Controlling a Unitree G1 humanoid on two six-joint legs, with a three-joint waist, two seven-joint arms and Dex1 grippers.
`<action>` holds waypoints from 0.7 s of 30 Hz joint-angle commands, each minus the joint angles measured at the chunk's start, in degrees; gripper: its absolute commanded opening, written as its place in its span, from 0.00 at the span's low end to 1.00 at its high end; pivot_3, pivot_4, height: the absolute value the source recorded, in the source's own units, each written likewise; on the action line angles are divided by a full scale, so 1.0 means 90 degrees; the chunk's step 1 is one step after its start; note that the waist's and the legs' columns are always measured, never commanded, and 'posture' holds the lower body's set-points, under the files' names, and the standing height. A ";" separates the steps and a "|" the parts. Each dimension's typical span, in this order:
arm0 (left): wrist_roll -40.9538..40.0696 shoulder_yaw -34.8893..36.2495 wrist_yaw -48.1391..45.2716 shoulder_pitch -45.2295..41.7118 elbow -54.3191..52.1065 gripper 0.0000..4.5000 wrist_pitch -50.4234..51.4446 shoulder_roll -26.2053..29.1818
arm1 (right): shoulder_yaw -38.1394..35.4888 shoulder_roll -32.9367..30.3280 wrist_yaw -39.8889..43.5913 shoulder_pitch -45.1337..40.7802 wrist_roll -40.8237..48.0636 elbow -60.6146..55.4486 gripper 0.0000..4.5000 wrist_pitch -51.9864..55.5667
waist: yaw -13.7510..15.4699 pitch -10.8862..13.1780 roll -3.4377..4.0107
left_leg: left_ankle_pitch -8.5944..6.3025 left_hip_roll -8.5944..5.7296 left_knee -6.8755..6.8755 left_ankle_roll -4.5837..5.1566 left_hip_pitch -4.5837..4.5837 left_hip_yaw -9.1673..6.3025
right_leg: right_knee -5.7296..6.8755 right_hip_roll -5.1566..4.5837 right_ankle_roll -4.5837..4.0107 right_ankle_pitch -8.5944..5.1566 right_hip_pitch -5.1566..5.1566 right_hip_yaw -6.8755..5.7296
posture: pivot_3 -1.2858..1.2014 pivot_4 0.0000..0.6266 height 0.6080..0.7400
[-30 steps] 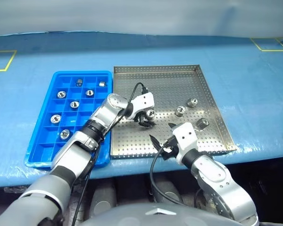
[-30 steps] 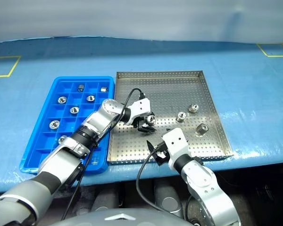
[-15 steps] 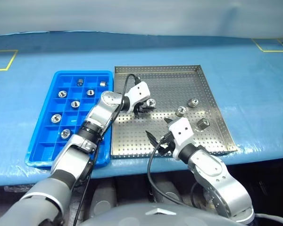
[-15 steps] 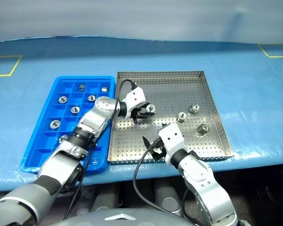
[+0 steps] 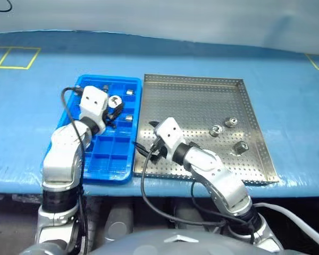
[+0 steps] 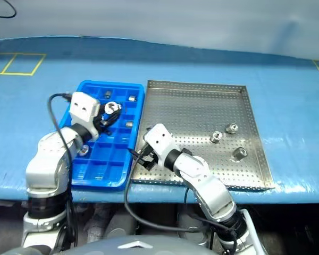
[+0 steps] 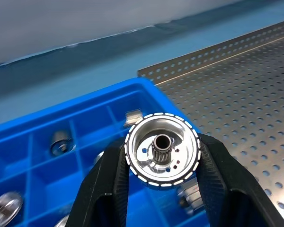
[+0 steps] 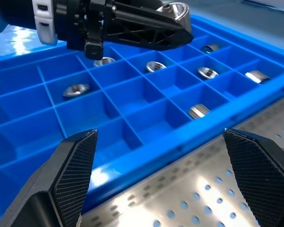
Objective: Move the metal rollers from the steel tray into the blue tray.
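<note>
Above the bright blue plastic tray with square compartments [image 5: 122, 166], the left gripper [image 7: 162, 156] clamps one shiny silver metal roller [image 7: 162, 149] (dark hole facing the camera). Over the grey perforated steel tray [image 5: 196, 101], where three rollers [image 5: 216, 130] lie, the right gripper [image 8: 158, 175] stands wide, holding nothing.

There are twelve small shiny silver metal rollers [image 5: 216, 130]. Three lie in the one big grey steel tray with holes [image 5: 191, 101]. Eight sit in the one bright blue plastic tray with little boxes [image 5: 109, 159]. One is between the left black fingers [image 7: 109, 189].
</note>
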 commanded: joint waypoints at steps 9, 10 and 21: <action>-0.0372 0.1215 0.0383 0.1884 -0.2630 0.38 0.1745 0.0210 | 0.0389 0.0316 0.0759 -0.0583 0.0144 0.0649 1.00 -0.0568 | 0.0468 0.0000 -0.0003 | 0.0006 0.0005 0.0003 -0.0010 0.0015 -0.0012 | 0.0006 0.0003 -0.0030 -0.0015 0.0013 -0.0017 | 0.66 0.24 1.00; -0.0312 0.1203 0.0479 0.1986 -0.2636 0.38 0.1785 0.0216 | 0.0406 0.0350 0.0789 -0.0603 0.0138 0.0710 1.00 -0.0594 | 0.0504 0.0000 -0.0003 | 0.0008 0.0005 0.0003 -0.0013 0.0014 -0.0017 | 0.0009 0.0004 -0.0046 -0.0024 0.0013 -0.0022 | 0.66 0.24 1.00; -0.0263 0.1216 0.1115 0.2449 -0.2595 0.38 0.2302 -0.0044 | 0.0457 0.0426 0.0933 -0.0525 0.0124 0.0866 1.00 -0.0631 | 0.0654 0.0000 -0.0003 | 0.0008 0.0005 -0.0007 -0.0014 0.0011 -0.0015 | 0.0003 0.0000 -0.0052 -0.0027 0.0007 -0.0020 | 0.66 0.24 1.00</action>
